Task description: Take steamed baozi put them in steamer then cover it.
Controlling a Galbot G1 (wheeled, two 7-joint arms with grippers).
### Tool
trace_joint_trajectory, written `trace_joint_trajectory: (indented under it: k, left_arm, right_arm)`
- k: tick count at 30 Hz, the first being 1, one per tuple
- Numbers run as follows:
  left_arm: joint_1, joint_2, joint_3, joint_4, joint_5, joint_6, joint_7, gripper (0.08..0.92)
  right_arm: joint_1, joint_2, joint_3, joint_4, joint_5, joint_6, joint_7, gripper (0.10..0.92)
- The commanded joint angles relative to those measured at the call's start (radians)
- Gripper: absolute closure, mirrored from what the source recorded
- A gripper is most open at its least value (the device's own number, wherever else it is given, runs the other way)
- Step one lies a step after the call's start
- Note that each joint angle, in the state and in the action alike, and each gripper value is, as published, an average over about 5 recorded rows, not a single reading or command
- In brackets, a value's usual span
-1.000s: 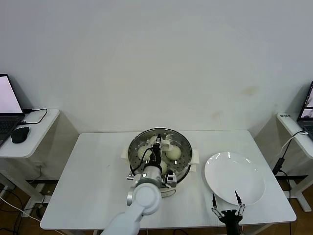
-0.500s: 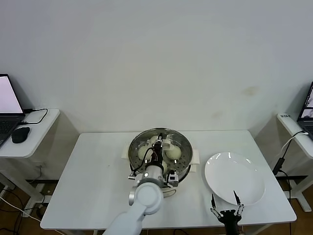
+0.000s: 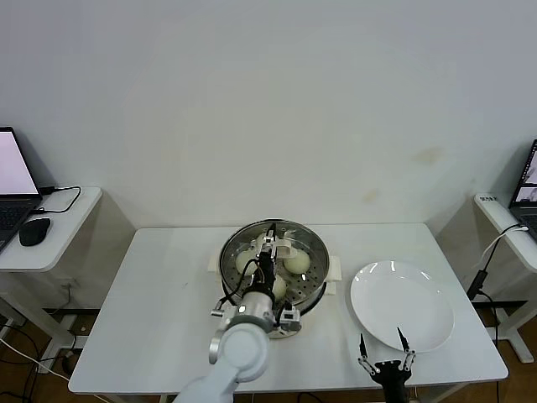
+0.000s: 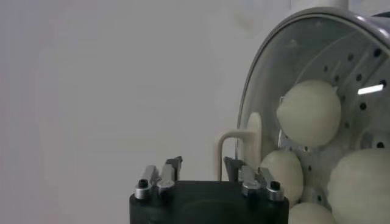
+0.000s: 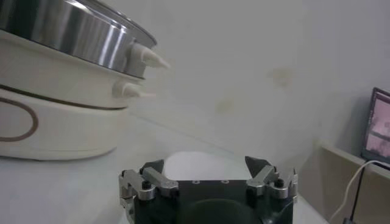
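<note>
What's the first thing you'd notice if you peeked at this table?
The shiny steamer in the middle of the white table, with creamy baozi showing through its glass cover. The left gripper is just letting go of the cover's handle. To the right lies a big white plate, with the right gripper waiting at its near edge.

We log creamy-white steamed baozi, a shiny silver perforated steamer on a cream base, a white plate.

Room: plain white wall, white work surface.
Side desk at 9 o'clock with laptop and mouse; second desk at 3 o'clock.
</note>
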Motion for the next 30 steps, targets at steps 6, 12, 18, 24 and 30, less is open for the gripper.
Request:
trace_joint_trajectory:
  k: [6,12,18,24,30]
  left_arm:
    - [0.320,0.160,-0.174,-0.403,-0.303,-0.067,-0.208,0.185]
    - [0.552,0.196,-0.445,-0.405,-1.105,-0.384,-0.577,0.177]
    - [0.697,0.162,-0.633,-0.288,-1.486,-0.604,-0.609,0.177]
    - [0.803,0.140,-0.642,-0.263,-1.653,-0.580,-0.604,0.177]
    - [0.845,0.131,-0.667,-0.187,-1.708,-0.668,-0.551,0.177]
  right_arm:
    - [-0.025,-0.032,0.005,0.018,0.021,0.004,-0.002,0.202]
    - [-0.030,-0.044,0.006,0.035,0.040,-0.004,-0.013,0.203]
    - [-0.068,-0.092,0.004,0.060,0.066,0.002,-0.025,0.203]
    - [-0.149,-0.176,-0.003,0.129,0.167,-0.022,-0.058,0.202]
    - [-0.194,-0.205,-0.014,0.166,0.252,-0.050,-0.089,0.203]
